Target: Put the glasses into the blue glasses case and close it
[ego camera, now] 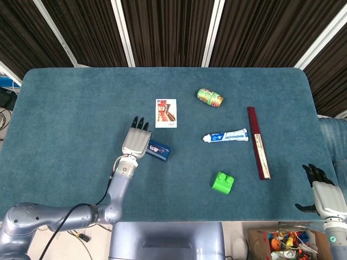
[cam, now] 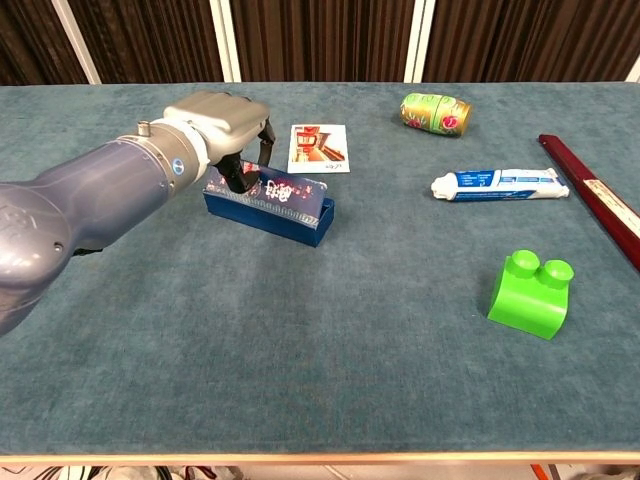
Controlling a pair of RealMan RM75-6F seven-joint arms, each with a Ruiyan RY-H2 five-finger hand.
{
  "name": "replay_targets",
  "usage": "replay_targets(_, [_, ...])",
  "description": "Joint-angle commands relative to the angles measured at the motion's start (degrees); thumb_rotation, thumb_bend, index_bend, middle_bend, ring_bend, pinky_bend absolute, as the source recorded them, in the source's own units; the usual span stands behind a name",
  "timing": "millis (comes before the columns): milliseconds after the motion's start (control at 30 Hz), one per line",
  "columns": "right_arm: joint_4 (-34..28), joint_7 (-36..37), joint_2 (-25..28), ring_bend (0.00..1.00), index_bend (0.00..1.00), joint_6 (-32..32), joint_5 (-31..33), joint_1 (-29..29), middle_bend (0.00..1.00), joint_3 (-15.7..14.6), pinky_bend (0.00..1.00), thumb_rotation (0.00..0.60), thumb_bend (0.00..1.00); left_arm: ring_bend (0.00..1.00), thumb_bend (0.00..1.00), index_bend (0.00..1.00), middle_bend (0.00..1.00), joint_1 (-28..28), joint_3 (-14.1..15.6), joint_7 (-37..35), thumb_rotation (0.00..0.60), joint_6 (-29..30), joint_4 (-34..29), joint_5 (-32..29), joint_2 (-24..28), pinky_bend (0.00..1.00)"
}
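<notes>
While the dark fingers (cam: 243,176) of the left hand (ego camera: 136,142) are curled down over the left end of the blue glasses case (cam: 270,205), the case is touched from above, though whether it is gripped or only pressed cannot be told, as the fingertips are hidden by the patterned lid of the case. No glasses can be made out; the inside of the case is hidden. The case is seen lying on the teal table (cam: 300,350), its long side running from the hand toward the right, with a patterned lid lowered over most of it. Just beyond the case, a picture card (ego camera: 166,112) is laid flat, close to the fingertips but apart from them. Further right, a green can (ego camera: 210,97) is lying on its side, and a toothpaste tube (ego camera: 226,136) is placed below it. A long dark red box (ego camera: 258,142) is set lengthwise beside the tube's far end, and a green building block (ego camera: 223,182) is found nearer the front edge. Well apart from all of these, the right hand (ego camera: 322,194) is held off the table's right front corner, its fingers spread and nothing held.
</notes>
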Motion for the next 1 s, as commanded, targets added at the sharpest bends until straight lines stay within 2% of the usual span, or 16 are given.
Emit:
replay_targets(33, [-0.04,-0.13,0.02,0.03,0.00,-0.06,0.09,0.05,0.00,-0.02,0.23,0.600,0.10,0.03,0.45,0.55,0.18,-0.42,-0.36,-0.02,0.600,-0.19,1.00,-0.45,-0.57,0.02])
replay_targets(667, [-0.14,-0.43,-0.01,0.03,0.00,-0.02,0.50,0.15,0.00,-0.03,0.23,0.600,0.10,0.03,0.45,0.52,0.18,-2.25,-1.27,-0.07,0.600,-1.13,6.06,-1.61,-3.42,0.02])
replay_targets(867, [-0.19,-0.49,0.03,0.03,0.00,-0.07,0.65,0.18,0.00,-0.05,0.23,0.600,0.10,0.03,0.45,0.44,0.17,-2.61,-1.37,0.04,0.600,-1.55,7.37,-2.06,-4.25,0.02])
replay_targets(1000, [-0.23,-0.50,0.05,0.03,0.00,-0.11,0.77,0.20,0.00,-0.04,0.23,0.600,0.10,0.03,0.45,0.31,0.17,-2.73,-1.47,0.00,0.600,-1.64,7.89,-2.24,-4.69,0.02])
